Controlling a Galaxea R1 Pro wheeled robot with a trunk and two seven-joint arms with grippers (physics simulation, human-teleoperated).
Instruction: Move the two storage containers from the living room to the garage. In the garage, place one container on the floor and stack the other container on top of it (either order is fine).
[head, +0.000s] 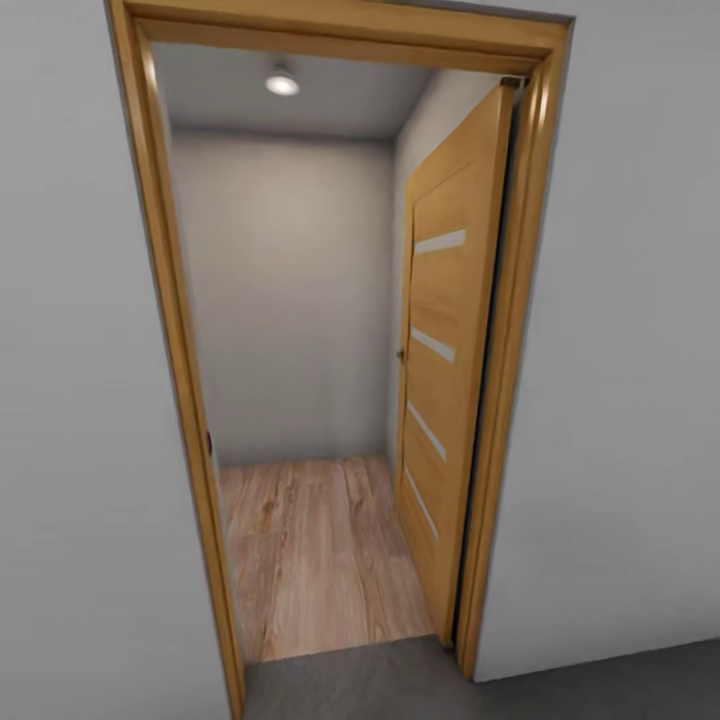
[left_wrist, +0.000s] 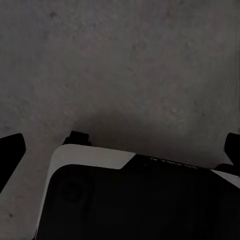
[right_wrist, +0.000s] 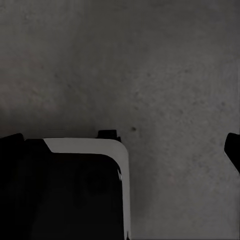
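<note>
Pointing down, both hands (left_wrist: 120, 145) (right_wrist: 120, 145) open over concrete floor (left_wrist: 125, 60).

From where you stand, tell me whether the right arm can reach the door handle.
Probably not. The handle sits past the door frame, inside the room, while the right wrist view shows the gripper pointing down at grey floor.

No legible text — no labels, numbers, signs.

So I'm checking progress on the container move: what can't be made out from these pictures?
- Head view: the room beyond the doorway is cut off by the frame and the open door.
- Both wrist views: the grey concrete floor is partly hidden by the robot's dark body.
</note>
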